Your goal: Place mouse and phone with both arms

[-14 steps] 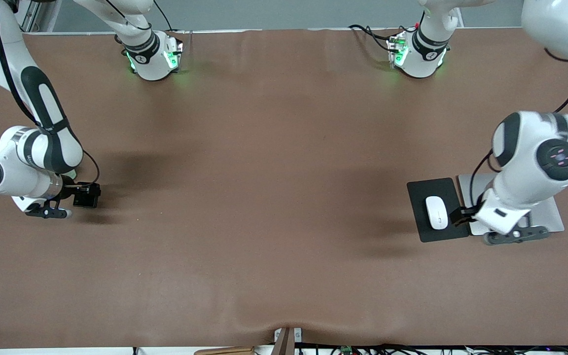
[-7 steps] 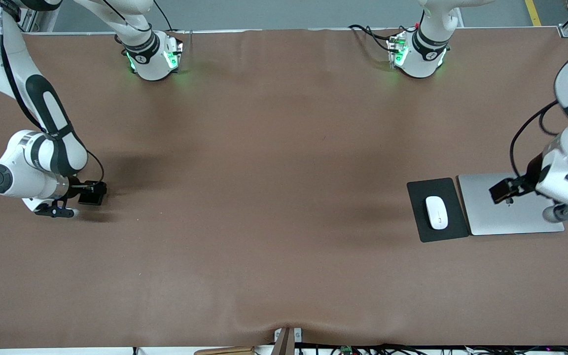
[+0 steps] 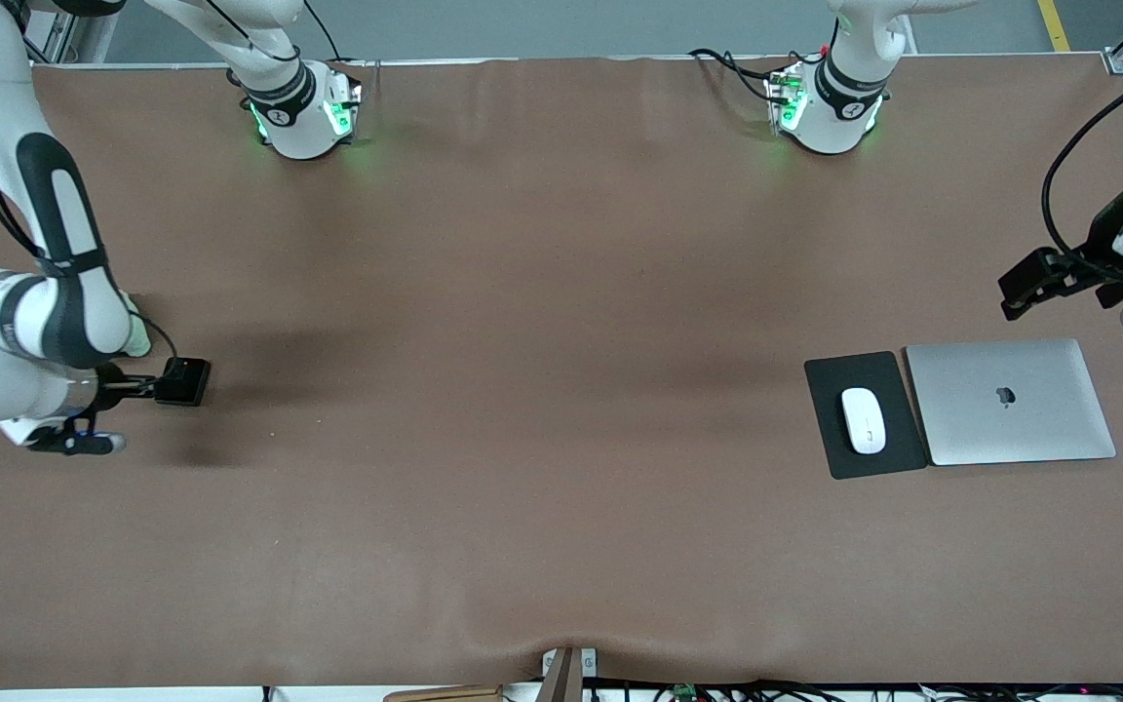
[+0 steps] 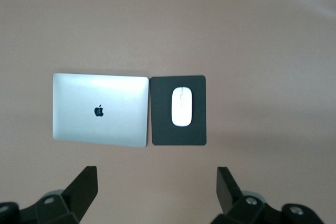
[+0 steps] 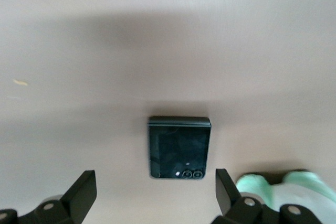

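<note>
Since both objects lie flat and glossy, each looks likely to slip unless pinched across its narrow sides. Lower right in the front view, the mouse (image 3: 864,420) sits on a dark mat (image 3: 830,458) just beside a closed silver laptop (image 3: 1010,402); it is probably light, rigid and smooth, so its long flanks are the place to grip, not the domed top. At mid-left of that view, the phone (image 3: 183,381) rests on the brown table (image 3: 542,341), a thin stiff slab with fragile glass, best taken by its edges. Up at the right edge, the left gripper (image 4: 156,187) hangs above bare table with jaws spread wide and empty. Just beside the phone, the right gripper (image 5: 155,190) is likewise wide open, holding nothing.
</note>
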Tool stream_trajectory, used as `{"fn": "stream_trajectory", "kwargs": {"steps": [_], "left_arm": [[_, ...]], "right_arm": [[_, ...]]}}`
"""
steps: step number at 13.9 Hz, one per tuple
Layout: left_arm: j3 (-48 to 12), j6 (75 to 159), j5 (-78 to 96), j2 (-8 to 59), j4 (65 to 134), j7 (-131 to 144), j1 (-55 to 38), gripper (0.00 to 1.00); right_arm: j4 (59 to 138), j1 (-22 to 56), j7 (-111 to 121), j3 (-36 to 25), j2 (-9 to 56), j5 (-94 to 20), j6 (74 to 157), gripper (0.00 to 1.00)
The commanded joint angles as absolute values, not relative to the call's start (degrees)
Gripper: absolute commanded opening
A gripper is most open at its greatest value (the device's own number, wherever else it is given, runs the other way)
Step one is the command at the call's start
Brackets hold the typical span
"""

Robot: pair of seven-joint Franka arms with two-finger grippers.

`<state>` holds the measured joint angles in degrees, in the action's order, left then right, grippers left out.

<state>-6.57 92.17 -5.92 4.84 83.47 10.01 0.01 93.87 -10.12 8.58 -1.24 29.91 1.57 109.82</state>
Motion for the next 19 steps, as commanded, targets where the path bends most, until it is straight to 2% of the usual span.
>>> {"fn": "stream_trajectory", "kwargs": {"steps": [1, 5, 9, 14, 16, 19], "left_arm": [[-3.1, 90.6, -3.3, 2.2, 85.3, 8.0, -3.1, 1.00], [-3.8, 88.7, -2.8, -0.8, 88.1, 7.9, -2.8, 1.00], [-8.6, 86.8, -1.1, -2.1, 88.9, 7.9, 0.3, 1.00], [-7.9, 83.8, 0.5, -2.4, 88.5, 7.3, 0.9, 1.00], [-8.0, 83.8, 1.0, -1.9, 88.2, 6.9, 2.4, 1.00], [-7.9, 83.8, 1.5, -1.5, 87.3, 5.5, 3.5, 1.00]], "right_arm": [[85.7, -8.3, 8.2, -1.1, 29.0, 2.9, 104.2, 1.00], [86.1, -4.5, 7.9, -1.0, 19.5, 2.5, 102.0, 1.00], [87.0, -2.6, 3.4, -0.9, 12.7, -0.5, 99.5, 1.00], [94.1, -1.3, -0.2, -0.9, 2.6, -2.8, 96.5, 1.00], [93.6, -0.1, -3.2, -0.9, 0.4, -2.8, 90.7, 1.00], [92.3, 0.4, -3.3, -0.7, -0.9, -2.6, 87.5, 1.00]]}}
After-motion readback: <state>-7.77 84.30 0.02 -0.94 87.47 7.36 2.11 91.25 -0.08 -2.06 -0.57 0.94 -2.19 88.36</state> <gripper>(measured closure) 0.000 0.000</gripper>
